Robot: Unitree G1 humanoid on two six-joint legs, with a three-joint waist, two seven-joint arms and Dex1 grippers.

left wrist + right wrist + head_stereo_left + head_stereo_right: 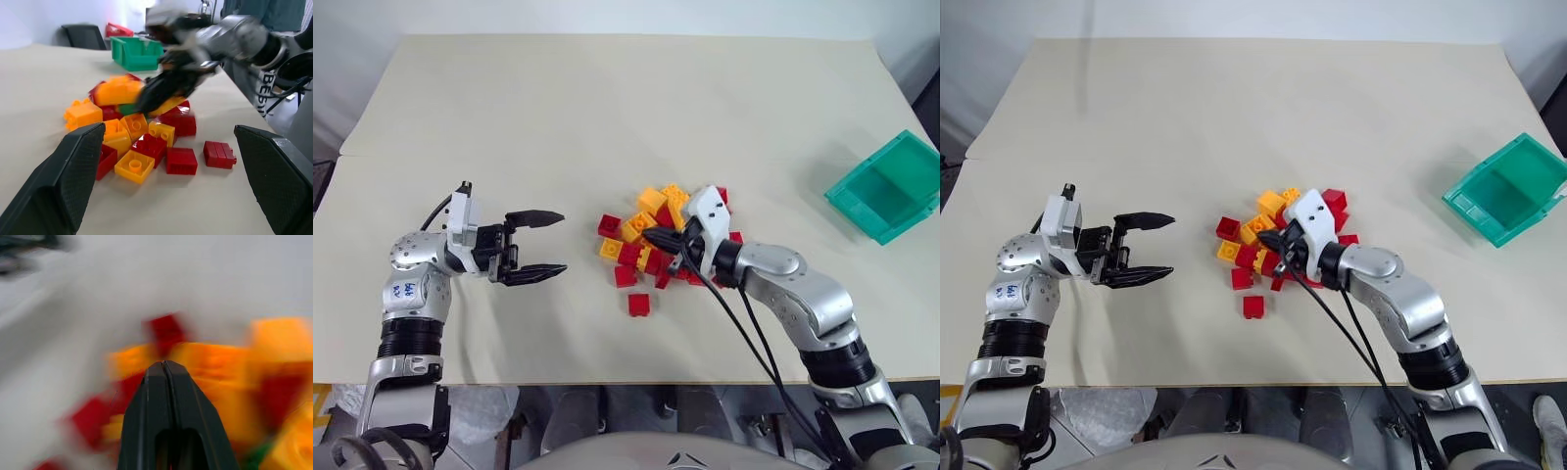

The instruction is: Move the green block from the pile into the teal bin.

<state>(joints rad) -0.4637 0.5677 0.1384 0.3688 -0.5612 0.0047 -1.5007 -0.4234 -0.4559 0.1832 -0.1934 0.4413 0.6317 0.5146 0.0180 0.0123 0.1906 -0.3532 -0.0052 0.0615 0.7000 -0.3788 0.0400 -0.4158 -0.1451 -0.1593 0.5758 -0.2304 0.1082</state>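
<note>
Green block [128, 108]: small dark-green brick, mostly buried mid-pile [651, 235] under yellow-orange bricks. Right gripper [651, 236]: fingers pressed together, empty, tip in pile. Left gripper [544, 245]: fingers apart, left of pile. Teal bin [891, 186]: counter [607, 108] far right.

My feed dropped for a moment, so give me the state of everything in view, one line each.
Left gripper: open, empty, off the table beside the pile.
Right gripper: shut, tips in the pile, nothing visibly held.
Pile of small red and yellow-orange studded bricks: loose on the table.
Small dark-green studded brick: in the pile, mostly covered.
Translucent teal rectangular plastic bin: upright, no bricks visible inside.
</note>
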